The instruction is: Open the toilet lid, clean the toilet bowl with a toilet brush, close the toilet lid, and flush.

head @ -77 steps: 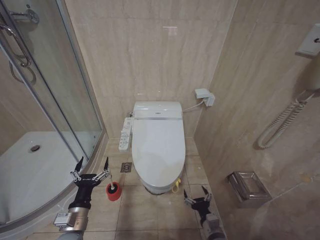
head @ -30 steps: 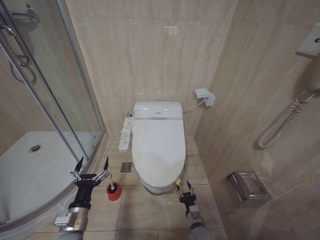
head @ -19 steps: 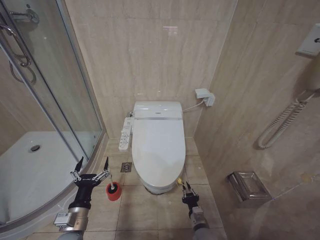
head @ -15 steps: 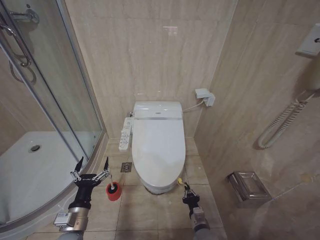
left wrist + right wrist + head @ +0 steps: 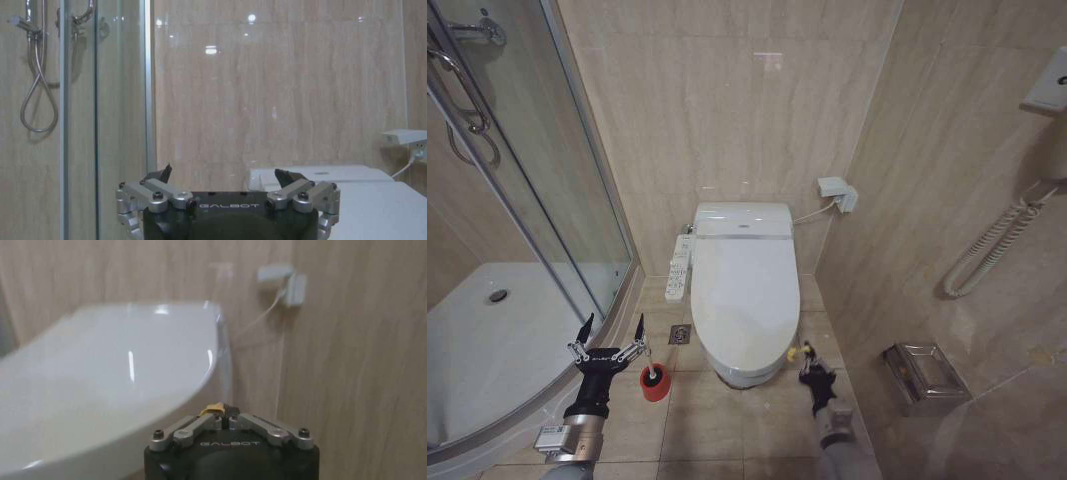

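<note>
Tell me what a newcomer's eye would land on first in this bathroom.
First the white toilet against the back wall, its toilet lid down. Next the right pincer, low at the lid's front right edge and shut on the yellow ribbon tab. Then the left pincer, open, beside the glass shower enclosure, with the toilet brush in its red holder on the floor just right of it.

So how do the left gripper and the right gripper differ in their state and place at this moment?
The left gripper has its jaws spread wide and holds nothing; the right gripper has its jaws shut on the yellow ribbon tab of the toilet lid. The left one hovers beside the toilet brush, near the shower tray; the right one is at the lid's front edge. Both point forward, low above the floor.
</note>
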